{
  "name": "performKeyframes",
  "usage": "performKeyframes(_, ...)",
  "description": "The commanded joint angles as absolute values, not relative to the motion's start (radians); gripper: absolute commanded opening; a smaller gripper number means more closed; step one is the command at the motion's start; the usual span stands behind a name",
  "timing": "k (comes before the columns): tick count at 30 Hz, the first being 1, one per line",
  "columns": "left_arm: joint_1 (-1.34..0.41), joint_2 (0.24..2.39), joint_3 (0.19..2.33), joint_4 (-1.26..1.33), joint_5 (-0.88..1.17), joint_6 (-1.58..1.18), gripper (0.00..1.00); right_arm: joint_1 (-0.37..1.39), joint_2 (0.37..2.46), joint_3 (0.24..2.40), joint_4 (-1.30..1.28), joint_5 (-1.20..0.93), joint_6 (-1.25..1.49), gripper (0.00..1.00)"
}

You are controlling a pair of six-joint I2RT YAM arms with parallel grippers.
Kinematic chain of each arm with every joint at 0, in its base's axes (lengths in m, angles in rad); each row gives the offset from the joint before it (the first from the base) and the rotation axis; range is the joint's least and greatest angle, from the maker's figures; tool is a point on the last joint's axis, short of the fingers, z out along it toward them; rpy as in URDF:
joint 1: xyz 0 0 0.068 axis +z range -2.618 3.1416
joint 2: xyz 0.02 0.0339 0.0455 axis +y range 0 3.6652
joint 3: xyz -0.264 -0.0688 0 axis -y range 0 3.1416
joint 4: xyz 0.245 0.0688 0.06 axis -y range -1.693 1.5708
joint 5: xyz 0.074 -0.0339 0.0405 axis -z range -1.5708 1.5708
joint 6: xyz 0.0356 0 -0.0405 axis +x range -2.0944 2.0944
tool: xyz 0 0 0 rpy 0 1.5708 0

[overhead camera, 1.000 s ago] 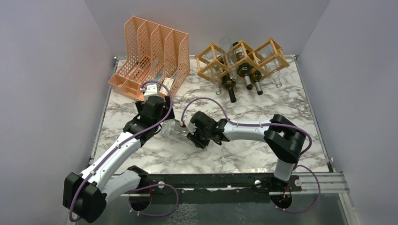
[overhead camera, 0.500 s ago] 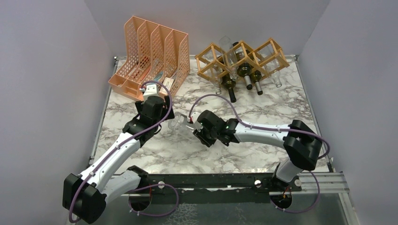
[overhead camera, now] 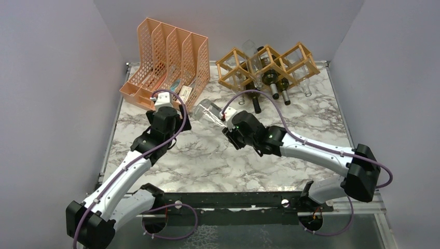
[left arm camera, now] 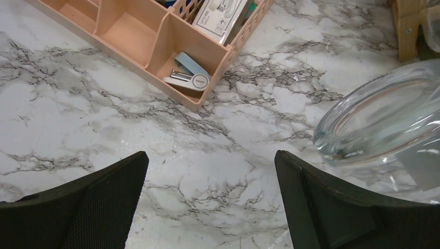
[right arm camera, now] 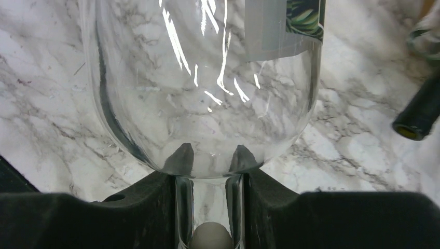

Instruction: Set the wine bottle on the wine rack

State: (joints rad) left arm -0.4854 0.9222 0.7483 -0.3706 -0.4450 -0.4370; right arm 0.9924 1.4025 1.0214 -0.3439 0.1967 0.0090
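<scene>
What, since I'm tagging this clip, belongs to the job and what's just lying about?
Job: clear wine bottle; right gripper, jaws shut on its neck; wine rack.
Lying about: peach file organizer; stapler in its front compartment.

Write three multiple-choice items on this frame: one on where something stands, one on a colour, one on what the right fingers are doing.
1. The wine rack stands: A) right of the file organizer, B) left of it, C) in front of it.
2. The file organizer is: A) blue, B) peach-orange, C) black.
3. The right fingers are: A) open and empty, B) shut on the neck of the clear bottle, C) gripping the rack.
Key: 1A, the top view shows it rightward; 2B, its mesh is peach-orange; 3B, the neck sits clamped between them.
</scene>
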Motion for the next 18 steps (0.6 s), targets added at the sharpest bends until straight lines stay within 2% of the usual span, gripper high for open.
performKeyframes(1,-0.482,0.873,0.803,-0.370,-0.474,-0.421,0.99,0.949,1.291,1.183,-0.195,0.328,-0.025,0.01)
performKeyframes(11,-0.482,0.844,0.804,-0.368,-0.467,-0.409,0.99,0.755,1.321,1.428,-0.230,0.365,-0.077,0.01)
performKeyframes(18,-0.482,0.845,0.795,-0.357,-0.436,-0.400,0.99,0.536,1.390,1.569,-0.256,0.303,-0.074,0.01)
